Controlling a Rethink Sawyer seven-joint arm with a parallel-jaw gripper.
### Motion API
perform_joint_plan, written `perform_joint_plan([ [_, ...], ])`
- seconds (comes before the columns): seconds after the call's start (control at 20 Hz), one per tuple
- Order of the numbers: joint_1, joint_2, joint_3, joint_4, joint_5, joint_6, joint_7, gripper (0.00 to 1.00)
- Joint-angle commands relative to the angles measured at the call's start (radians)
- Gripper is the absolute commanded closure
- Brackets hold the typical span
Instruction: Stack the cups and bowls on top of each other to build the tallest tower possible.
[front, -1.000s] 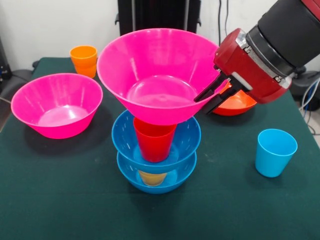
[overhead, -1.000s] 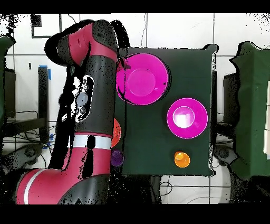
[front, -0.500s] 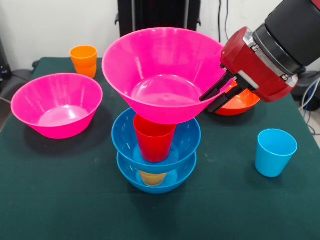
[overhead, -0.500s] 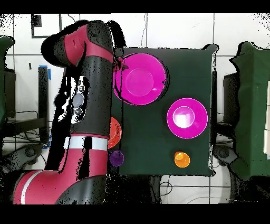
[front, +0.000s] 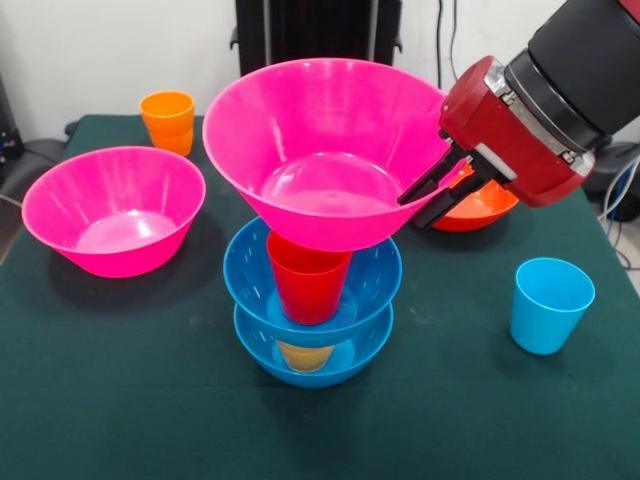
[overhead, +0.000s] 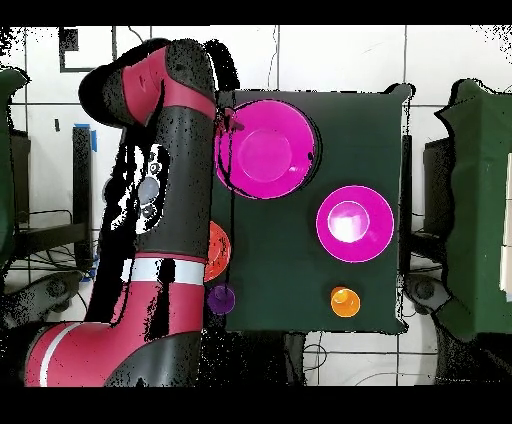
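My gripper (front: 409, 210) is shut on the right rim of a large pink bowl (front: 320, 150). It holds the bowl slightly tilted over the tower. The bowl's base is at the rim of a red cup (front: 308, 280); I cannot tell whether they touch. The red cup stands in the upper blue bowl (front: 375, 275). That bowl sits on a yellow cup (front: 304, 356) inside the lower blue bowl (front: 350, 360). From overhead the held pink bowl (overhead: 265, 150) hides the tower.
A second pink bowl (front: 113, 210) sits at the left and an orange cup (front: 167, 120) behind it. A light blue cup (front: 550, 305) stands at the right. An orange-red bowl (front: 478, 207) lies behind my gripper. A purple cup (overhead: 221, 297) shows overhead.
My gripper and the held pink bowl have shifted slightly to the right over the red cup, and the bowl has levelled a little. Everything else has stayed in place.
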Motion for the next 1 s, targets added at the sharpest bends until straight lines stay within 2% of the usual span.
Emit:
perform_joint_plan([
  [0.05,0.005,0.034,0.035,0.124,-0.014,-0.088,0.211,1.00],
  [1.0,0.007,0.023,0.022,0.177,0.007,-0.136,0.247,1.00],
])
